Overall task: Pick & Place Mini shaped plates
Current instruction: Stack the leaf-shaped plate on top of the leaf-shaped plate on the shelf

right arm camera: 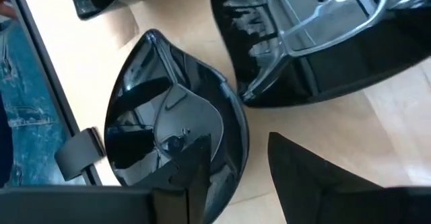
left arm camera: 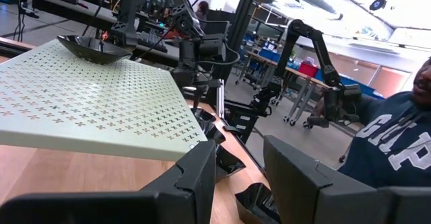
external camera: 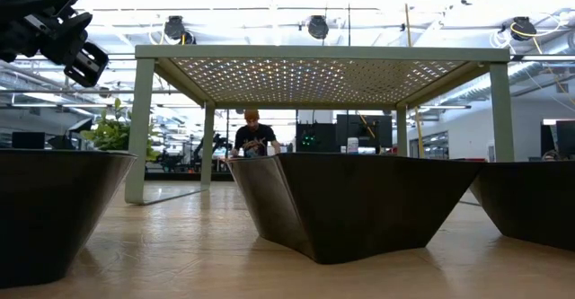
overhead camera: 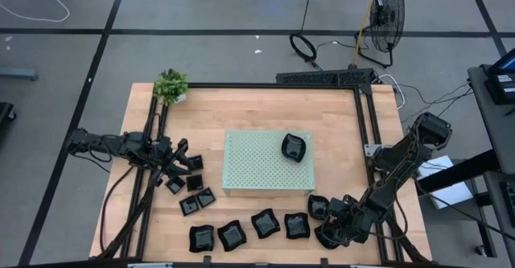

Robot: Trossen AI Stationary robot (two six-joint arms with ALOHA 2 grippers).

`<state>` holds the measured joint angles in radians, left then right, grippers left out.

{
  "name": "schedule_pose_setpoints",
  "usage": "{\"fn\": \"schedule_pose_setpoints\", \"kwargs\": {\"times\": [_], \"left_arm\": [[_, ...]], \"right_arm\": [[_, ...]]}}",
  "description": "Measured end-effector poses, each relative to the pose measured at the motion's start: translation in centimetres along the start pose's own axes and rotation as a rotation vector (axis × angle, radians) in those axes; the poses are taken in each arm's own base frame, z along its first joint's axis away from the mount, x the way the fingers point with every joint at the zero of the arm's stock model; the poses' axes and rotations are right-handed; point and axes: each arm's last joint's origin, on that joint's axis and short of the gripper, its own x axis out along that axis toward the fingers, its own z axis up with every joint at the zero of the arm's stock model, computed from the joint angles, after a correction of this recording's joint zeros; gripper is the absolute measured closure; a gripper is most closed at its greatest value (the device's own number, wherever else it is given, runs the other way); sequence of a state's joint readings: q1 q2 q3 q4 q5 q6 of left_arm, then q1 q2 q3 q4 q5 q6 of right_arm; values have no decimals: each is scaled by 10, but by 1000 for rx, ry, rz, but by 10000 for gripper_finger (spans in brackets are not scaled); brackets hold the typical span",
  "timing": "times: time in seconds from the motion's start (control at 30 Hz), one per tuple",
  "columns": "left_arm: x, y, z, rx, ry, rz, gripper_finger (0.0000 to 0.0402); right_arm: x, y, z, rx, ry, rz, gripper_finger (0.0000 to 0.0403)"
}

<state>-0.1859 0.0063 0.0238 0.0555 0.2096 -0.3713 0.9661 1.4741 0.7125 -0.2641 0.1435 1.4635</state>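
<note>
Right gripper [overhead camera: 331, 232], lower right of the high view, straddles a leaf-shaped plate's [right arm camera: 172, 120] rim with parted fingers, grasp pending; next, close and lift toward the green board [overhead camera: 265, 162].

Worktop [overhead camera: 265, 107] far half: bare wood between plant [overhead camera: 170, 85] and far-right corner, open passage. Centre blocked by raised green perforated board [overhead camera: 257, 163]; one black dish [overhead camera: 294, 147] sits on its right part, the rest of its top free. Near edge: row of black plates [overhead camera: 249, 229] close together, narrow gaps only. Left: cluster of small square plates [overhead camera: 191, 183] beside left tool [overhead camera: 179, 162]. Right tool [overhead camera: 326, 228] crowds the near-right corner, one finger over a leaf-shaped plate [right arm camera: 168, 116].
</note>
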Motion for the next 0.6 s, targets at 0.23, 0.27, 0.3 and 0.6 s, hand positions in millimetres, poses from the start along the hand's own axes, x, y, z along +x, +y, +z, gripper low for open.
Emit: {"fn": "schedule_pose_setpoints", "kwargs": {"times": [0.23,0.27,0.3,0.6], "left_arm": [[0,0,0,0,0,0,272],[0,0,0,0,0,0,272],[0,0,0,0,0,0,272],[0,0,0,0,0,0,272]], "right_arm": [[0,0,-1,-3,17,0,307],[0,0,-1,-3,17,1,315],[0,0,-1,-3,17,1,324],[-4,2,-1,-5,67,30,398]]}}
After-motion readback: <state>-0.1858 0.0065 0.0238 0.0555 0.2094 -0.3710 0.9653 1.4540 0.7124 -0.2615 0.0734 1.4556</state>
